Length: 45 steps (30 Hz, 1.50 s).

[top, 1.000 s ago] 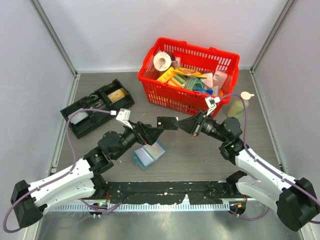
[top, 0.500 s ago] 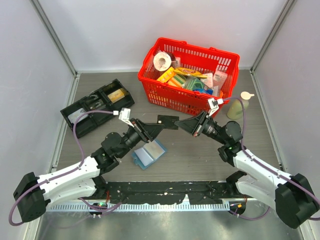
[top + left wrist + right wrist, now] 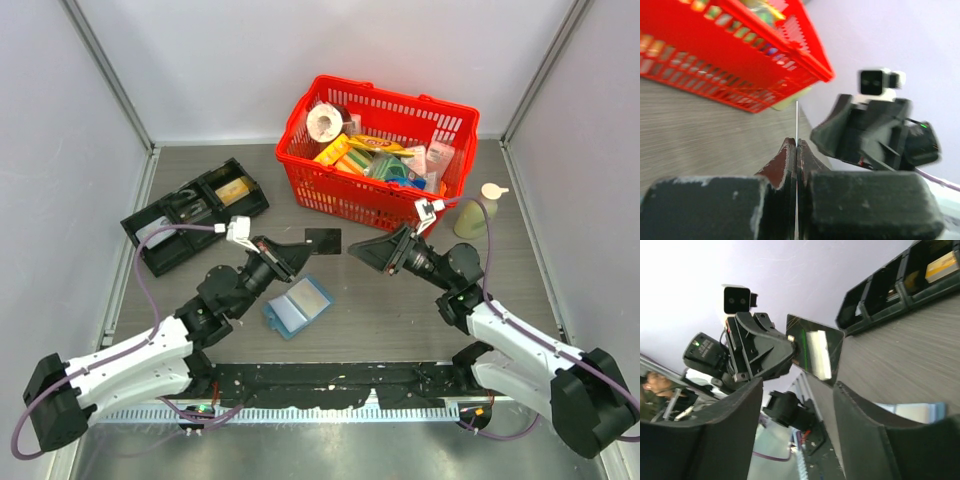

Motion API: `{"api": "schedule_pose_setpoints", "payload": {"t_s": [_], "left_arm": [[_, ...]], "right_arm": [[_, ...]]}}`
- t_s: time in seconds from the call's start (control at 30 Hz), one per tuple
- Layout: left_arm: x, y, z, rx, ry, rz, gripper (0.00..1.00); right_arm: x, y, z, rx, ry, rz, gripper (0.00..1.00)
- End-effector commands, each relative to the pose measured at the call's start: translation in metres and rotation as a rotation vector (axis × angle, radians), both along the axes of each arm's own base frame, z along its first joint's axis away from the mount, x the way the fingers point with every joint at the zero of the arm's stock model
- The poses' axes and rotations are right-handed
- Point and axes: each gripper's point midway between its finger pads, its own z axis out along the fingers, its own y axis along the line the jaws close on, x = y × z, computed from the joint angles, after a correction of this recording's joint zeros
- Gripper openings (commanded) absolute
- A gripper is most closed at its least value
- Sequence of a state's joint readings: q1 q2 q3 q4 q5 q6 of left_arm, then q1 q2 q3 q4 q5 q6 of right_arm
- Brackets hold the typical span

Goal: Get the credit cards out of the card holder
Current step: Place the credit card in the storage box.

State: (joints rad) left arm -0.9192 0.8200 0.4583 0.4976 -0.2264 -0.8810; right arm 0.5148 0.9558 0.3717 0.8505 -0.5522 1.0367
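Observation:
A dark glossy credit card (image 3: 322,240) hangs in the air above the table, pinched at its left edge by my left gripper (image 3: 301,249), which is shut on it. The left wrist view shows the card (image 3: 797,122) edge-on as a thin line between the closed fingers (image 3: 788,157). My right gripper (image 3: 356,250) stands open just right of the card and apart from it. From the right wrist the card (image 3: 815,352) faces me beyond the spread fingers (image 3: 860,410). The blue card holder (image 3: 297,306) lies open on the table below, also seen as the card holder (image 3: 912,412).
A red basket (image 3: 452,160) full of goods stands at the back right, also showing as the basket (image 3: 740,55). A black compartmented tray (image 3: 195,215) sits at the back left. A pale bottle (image 3: 478,215) stands right of the basket.
The right gripper has opened and let go of the card, staying in place. The left gripper has shut on the card and carried it a little to the left.

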Motion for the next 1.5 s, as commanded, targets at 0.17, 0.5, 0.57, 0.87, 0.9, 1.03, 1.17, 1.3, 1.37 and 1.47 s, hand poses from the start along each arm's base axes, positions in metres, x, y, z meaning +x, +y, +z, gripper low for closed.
{"api": "schedule_pose_setpoints", "payload": {"t_s": [0.17,0.5,0.57,0.87,0.9,1.03,1.17,1.3,1.37,1.47], "left_arm": [[0.065,0.111,-0.041,0.127,0.150,0.492,0.00],[0.127,0.242,-0.062,0.083,0.273,0.882,0.00],[0.143,0.262,-0.067,0.072,0.300,0.926,0.00],[0.221,0.300,-0.102,0.226,0.384,1.041,0.00],[0.225,0.319,-0.109,0.235,0.404,1.090,0.00],[0.243,0.340,-0.125,0.231,0.429,1.145,0.00],[0.260,0.346,-0.140,0.243,0.445,1.142,0.00],[0.272,0.346,-0.151,0.254,0.455,1.126,0.00],[0.270,0.352,-0.154,0.275,0.474,1.151,0.00],[0.253,0.359,-0.146,0.254,0.441,1.201,0.00]], "right_arm": [[0.009,-0.015,-0.019,-0.170,-0.066,-0.127,0.76],[0.008,-0.019,-0.036,-0.260,-0.068,-0.135,0.84],[0.008,-0.018,-0.036,-0.274,-0.080,-0.128,0.85],[0.006,-0.016,-0.039,-0.344,-0.133,-0.097,0.86],[0.006,-0.016,-0.039,-0.359,-0.144,-0.091,0.86],[0.006,-0.017,-0.041,-0.394,-0.165,-0.081,0.86],[0.006,-0.015,-0.043,-0.404,-0.170,-0.068,0.86],[0.004,-0.014,-0.046,-0.411,-0.173,-0.050,0.86],[0.004,-0.014,-0.047,-0.417,-0.171,-0.047,0.86],[0.004,-0.014,-0.049,-0.424,-0.170,-0.048,0.86]]}}
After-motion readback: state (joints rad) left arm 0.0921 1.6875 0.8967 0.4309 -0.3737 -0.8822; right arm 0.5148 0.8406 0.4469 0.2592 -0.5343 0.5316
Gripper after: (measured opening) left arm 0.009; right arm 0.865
